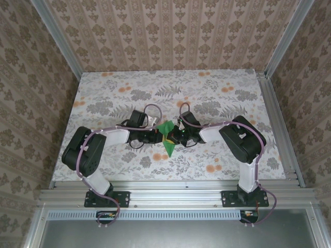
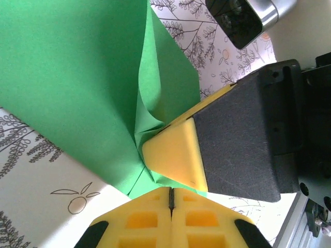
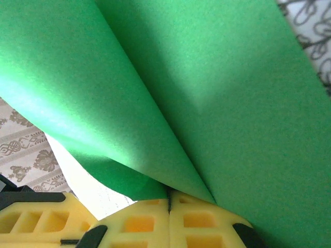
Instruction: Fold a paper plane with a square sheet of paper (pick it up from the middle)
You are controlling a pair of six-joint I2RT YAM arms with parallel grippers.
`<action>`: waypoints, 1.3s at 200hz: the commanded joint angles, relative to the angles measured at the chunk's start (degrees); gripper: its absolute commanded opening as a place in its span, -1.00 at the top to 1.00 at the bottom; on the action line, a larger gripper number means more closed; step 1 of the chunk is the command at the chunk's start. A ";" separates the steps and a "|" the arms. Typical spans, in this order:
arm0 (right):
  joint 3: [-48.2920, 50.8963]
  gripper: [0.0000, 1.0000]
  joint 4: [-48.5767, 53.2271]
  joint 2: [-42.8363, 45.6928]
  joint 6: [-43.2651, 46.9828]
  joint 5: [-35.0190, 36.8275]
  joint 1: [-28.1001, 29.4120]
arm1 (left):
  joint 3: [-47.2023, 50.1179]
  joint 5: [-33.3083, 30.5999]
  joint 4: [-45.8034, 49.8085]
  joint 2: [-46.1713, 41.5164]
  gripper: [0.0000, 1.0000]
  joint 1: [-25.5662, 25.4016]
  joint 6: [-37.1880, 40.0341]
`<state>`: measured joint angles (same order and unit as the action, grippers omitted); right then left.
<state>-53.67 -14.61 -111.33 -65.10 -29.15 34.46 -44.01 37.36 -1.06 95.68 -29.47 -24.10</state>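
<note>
One green sheet of paper (image 1: 166,135) sits over the middle of the worktop (image 1: 217,93), creased into a broad upper flap and a narrow point aimed at the near edge. It is pinched from both sides. The left tool (image 1: 158,137) comes in from the left, and in its wrist view its yellow pads (image 2: 150,222) are pressed flat together with the sheet's (image 2: 77,77) folded layers running down into their seam. The right tool (image 1: 176,136) meets it from the right. Its own pads (image 3: 196,225) are likewise closed tight on a fold of the paper (image 3: 217,88), which curves up and away in two smooth sheets.

From the left wrist, the right tool's (image 2: 172,155) yellow tip and black body press against the crease and block the worktop (image 2: 31,186) behind them. From the right wrist, the paper covers nearly everything beyond the pads. Whether the lower point touches the surface I cannot tell.

Around them lie the floral-printed worktop, both black arms bent inward with lilac cables (image 1: 152,108) looping over them, aluminium rails (image 1: 176,194) at the near edge, and damask-patterned walls (image 1: 170,31) on three sides.
</note>
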 commanded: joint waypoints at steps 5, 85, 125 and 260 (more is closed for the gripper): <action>0.05 0.99 2.09 0.72 0.07 1.37 0.35 | 0.40 -2.47 0.83 1.13 0.98 0.38 -0.96; 0.78 0.99 -0.88 1.34 -1.77 0.59 0.35 | -0.81 -2.38 -0.53 5.91 1.00 0.21 -1.06; 1.10 1.00 -3.58 1.33 -3.26 -0.11 0.59 | -1.03 -2.05 -0.65 7.29 1.00 0.04 -0.73; 0.58 1.00 -8.49 -0.59 -7.04 -1.19 1.49 | -0.60 -1.23 -3.37 10.23 1.00 -0.23 -0.63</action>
<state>-53.19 -20.08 -111.31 -69.69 -29.19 35.48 -45.25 38.41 -0.69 101.75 -28.40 -24.49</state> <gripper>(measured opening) 0.065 0.048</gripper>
